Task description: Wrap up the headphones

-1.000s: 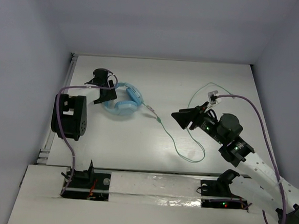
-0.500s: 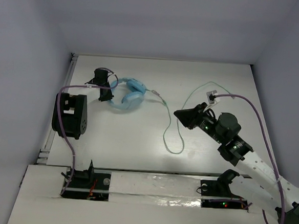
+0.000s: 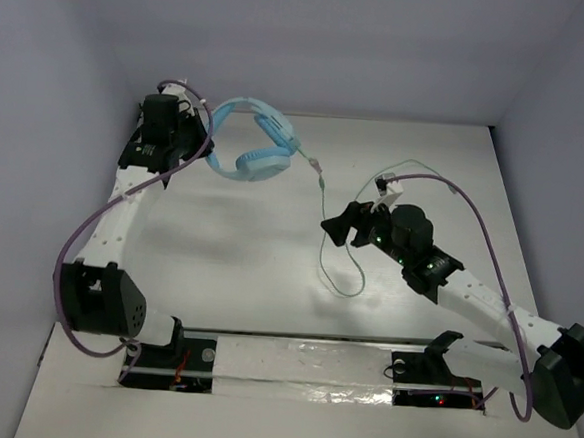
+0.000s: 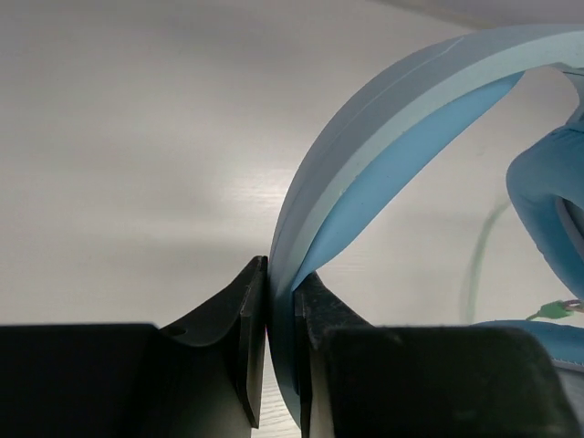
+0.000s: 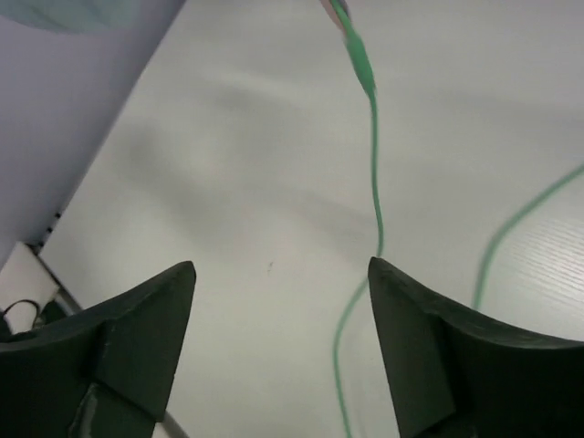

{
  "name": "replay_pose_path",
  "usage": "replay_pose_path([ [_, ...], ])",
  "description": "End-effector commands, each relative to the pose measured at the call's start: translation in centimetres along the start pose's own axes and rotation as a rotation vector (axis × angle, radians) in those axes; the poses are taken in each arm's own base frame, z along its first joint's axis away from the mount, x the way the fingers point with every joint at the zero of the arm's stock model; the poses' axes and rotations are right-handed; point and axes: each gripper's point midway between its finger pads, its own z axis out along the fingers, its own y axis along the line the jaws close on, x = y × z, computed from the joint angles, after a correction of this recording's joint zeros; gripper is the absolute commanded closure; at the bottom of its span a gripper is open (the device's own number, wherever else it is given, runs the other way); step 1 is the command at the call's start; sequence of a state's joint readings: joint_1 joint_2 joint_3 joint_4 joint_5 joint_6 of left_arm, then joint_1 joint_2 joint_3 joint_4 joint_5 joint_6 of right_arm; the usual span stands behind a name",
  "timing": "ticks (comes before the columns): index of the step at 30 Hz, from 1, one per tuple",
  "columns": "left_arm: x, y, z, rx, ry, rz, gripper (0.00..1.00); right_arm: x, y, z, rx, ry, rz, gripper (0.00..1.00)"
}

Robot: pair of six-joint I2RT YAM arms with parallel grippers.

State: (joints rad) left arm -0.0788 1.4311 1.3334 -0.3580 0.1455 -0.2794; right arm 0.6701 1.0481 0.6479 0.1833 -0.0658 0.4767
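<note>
Left hand (image 4: 281, 292) tight on headphones (image 3: 261, 160) headband (image 4: 383, 119) — right hand (image 5: 280, 269) spread wide, empty, over cable (image 5: 374, 164).

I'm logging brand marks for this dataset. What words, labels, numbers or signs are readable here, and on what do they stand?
None can be read: no word, brand, number or sign shows on the headphones, the cable, the left gripper or the right gripper.
</note>
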Motion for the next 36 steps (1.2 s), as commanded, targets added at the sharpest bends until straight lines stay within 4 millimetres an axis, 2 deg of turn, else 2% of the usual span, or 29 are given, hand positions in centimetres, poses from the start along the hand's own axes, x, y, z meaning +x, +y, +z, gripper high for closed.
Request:
replay_pose_path([
  [1,-3.8,-4.9,-4.9,0.195,-0.088,-0.017,1.00,-3.0,-0.9,0.9,0.080,-0.092,-0.080,0.16],
  [4,-4.7,-6.4,-7.1,0.262,-0.104,0.000,1.00,-2.6,-1.5,1.8,0.098,-0.075,-0.125,0.10],
  [7,-5.6,-8.0,-9.0,0.333,-0.120,0.015,1.00,-2.0,-1.5,3.1,0.073,-0.067,-0.134,0.08],
  [8,-5.8,-8.4,-9.5,0.352,-0.122,0.019,1.00,-1.8,-1.3,3.6,0.061,-0.060,-0.130,0.09],
  [9,-5.8,-8.9,-10.0,0.375,-0.120,0.022,1.00,-2.3,-0.8,4.0,0.036,-0.091,-0.117,0.10],
  [10,-6.2,-9.3,-10.6,0.391,-0.130,0.028,1.00,-1.5,-1.0,4.6,0.025,-0.074,-0.114,0.10],
  [12,-6.3,-10.1,-11.4,0.434,-0.130,0.031,1.00,-1.9,0.1,5.2,-0.032,-0.099,-0.098,0.11],
  [13,-6.5,-10.3,-11.7,0.442,-0.134,0.031,1.00,-1.1,0.4,5.8,-0.062,-0.077,-0.095,0.12],
  [15,-6.8,-10.7,-12.4,0.464,-0.146,0.029,1.00,-1.2,1.1,6.3,-0.102,-0.084,-0.080,0.16],
  [18,-7.8,-11.8,-13.8,0.525,-0.174,0.002,1.00,-0.2,1.0,7.2,-0.128,-0.085,-0.055,0.21],
  [20,-9.0,-12.8,-15.0,0.564,-0.201,-0.016,1.00,0.9,0.6,7.7,-0.130,-0.066,-0.033,0.22],
  [24,-11.4,-14.4,-17.3,0.641,-0.252,-0.057,1.00,1.8,0.1,8.7,-0.140,-0.090,-0.008,0.22],
  [27,-13.4,-15.6,-19.3,0.680,-0.297,-0.068,1.00,2.7,-0.2,8.8,-0.139,-0.069,-0.004,0.22],
  [32,-15.6,-15.3,-19.9,0.670,-0.340,-0.093,1.00,2.6,-0.1,7.5,-0.153,-0.096,0.013,0.22],
  [33,-15.5,-15.7,-19.9,0.700,-0.321,-0.105,1.00,2.6,-0.1,7.6,-0.151,-0.097,0.014,0.22],
  [36,-16.4,-15.9,-20.2,0.698,-0.342,-0.112,1.00,3.5,0.0,7.8,-0.162,-0.058,0.025,0.33],
])
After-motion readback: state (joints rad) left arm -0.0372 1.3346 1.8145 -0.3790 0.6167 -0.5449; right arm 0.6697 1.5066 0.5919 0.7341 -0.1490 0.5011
